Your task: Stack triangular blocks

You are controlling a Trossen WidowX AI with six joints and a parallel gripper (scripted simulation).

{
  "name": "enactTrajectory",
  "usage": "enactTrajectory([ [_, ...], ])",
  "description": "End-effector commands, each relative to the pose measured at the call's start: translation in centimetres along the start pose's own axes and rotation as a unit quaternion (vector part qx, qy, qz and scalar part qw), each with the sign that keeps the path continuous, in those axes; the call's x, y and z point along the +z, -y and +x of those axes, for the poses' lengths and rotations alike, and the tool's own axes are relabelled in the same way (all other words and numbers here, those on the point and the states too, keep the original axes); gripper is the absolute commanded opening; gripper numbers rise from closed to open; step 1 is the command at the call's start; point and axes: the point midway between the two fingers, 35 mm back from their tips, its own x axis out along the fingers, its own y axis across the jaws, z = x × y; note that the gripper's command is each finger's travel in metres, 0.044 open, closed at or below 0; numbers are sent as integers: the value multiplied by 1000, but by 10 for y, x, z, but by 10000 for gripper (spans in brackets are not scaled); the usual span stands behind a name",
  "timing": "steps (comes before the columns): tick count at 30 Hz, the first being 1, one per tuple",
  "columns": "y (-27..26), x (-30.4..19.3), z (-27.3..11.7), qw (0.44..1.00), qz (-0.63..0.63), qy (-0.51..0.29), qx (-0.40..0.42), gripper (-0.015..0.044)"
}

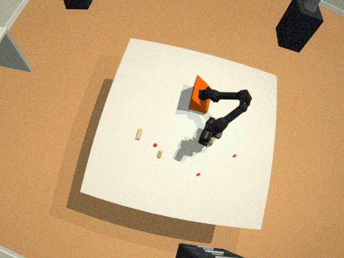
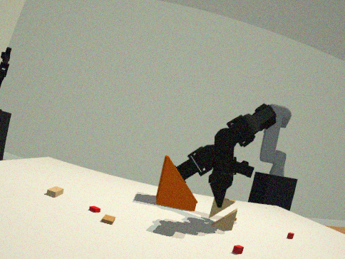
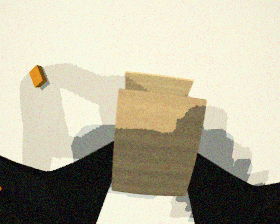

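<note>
My gripper (image 2: 219, 204) (image 3: 152, 150) is shut on a tan triangular block (image 2: 214, 211) (image 3: 152, 160), held tilted with a pointed corner downward in the exterior view. The other triangular block (image 2: 227, 222) (image 3: 162, 84) rests on the table just below it, its slope rising to the right in that view. A narrow gap shows between the blocks there. In the wrist view the held block covers much of the lower one, whose far part shows beyond its top edge. In the top view the hand hides most of both blocks.
A tall orange wedge (image 1: 195, 97) (image 2: 172, 190) carries the arm's base. Two small wooden blocks (image 1: 138, 134) (image 1: 159, 154) (image 2: 55, 191) (image 2: 108, 219) and red pieces (image 1: 155, 145) (image 1: 198, 174) (image 1: 234, 156) lie around. A small orange block (image 3: 37, 76) is at the wrist view's upper left.
</note>
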Motion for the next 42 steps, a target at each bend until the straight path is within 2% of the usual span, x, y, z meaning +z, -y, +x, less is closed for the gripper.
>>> enactTrajectory([
  [1, 0, 1, 1, 1000, 1, 2, 0, 0],
  [42, -1, 7, 23, 1000, 1, 3, 0, 0],
])
